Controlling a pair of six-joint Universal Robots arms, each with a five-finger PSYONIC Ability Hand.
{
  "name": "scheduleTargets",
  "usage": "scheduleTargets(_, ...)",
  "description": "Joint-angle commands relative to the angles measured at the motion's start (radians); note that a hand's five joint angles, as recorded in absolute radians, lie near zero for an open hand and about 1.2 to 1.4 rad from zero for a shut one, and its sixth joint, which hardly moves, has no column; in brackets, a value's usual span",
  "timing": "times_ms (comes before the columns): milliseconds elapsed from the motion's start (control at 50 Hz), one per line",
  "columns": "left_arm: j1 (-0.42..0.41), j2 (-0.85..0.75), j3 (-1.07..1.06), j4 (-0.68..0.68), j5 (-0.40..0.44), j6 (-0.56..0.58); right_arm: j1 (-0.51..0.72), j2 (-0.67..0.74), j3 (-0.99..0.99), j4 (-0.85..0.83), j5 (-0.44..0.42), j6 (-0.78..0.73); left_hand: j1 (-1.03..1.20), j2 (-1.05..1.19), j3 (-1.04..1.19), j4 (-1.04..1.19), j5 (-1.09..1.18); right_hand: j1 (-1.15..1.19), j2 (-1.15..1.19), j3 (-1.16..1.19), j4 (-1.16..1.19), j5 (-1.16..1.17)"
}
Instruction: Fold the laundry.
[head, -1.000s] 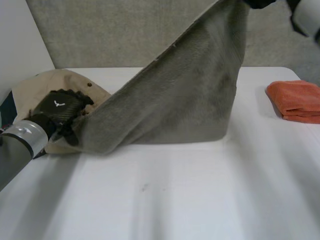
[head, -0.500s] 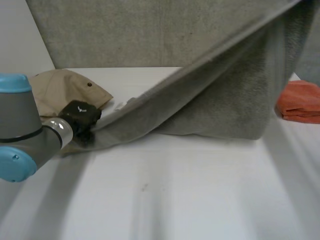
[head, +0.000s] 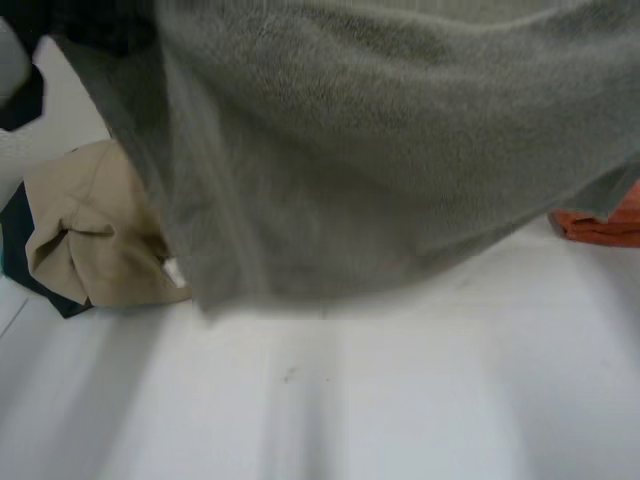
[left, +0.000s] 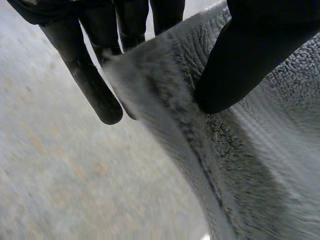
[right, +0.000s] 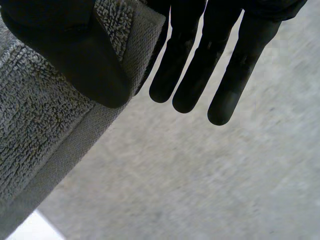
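Note:
A grey terry towel (head: 400, 150) hangs spread wide above the white table (head: 400, 400), with its lower edge just over the tabletop. My left hand (left: 250, 55) is shut on it: the thumb presses the towel's hemmed edge (left: 165, 95) against the fingers (left: 90, 85) behind it. My right hand (right: 75, 55) is shut on another corner of the towel (right: 40, 135), with the thumb on the pile side. The straight fingers (right: 220, 65) stand clear beyond the hem.
A crumpled beige garment (head: 90, 230) lies on a dark cloth (head: 20, 250) at the table's left side. A folded orange towel (head: 610, 225) sits at the right edge. The table's front half is bare.
My left hand closed on the towel's low corner and rose from the table beside the beige garment. The towel went from a slanted drape to a wide sheet held high.

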Motion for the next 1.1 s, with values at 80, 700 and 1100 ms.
scheduleTargets(80,-0.033,-0.398,0.258,-0.045,-0.070,0.162,0.156,0.278,-0.017,0.005,0.110,-0.130,0.244,0.200,0.204,0.199,0.232,0.270,0.224,0.213,0.202,0.227)
scheduleTargets(700,-0.038,-0.567,0.404,0.351,-0.192,-0.061,0.235,0.549,-0.110,-0.594,0.244,0.272,0.244,0.200,0.204,0.199,0.232,0.270,0.224,0.213,0.202,0.227)
scheduleTargets(1100,-0.099,-0.475,-0.257,0.285,-0.118,0.346,0.123,0.534,0.213,-0.187,0.134,-0.274,0.244,0.200,0.204,0.199,0.232,0.270,0.224,0.213,0.202,0.227)
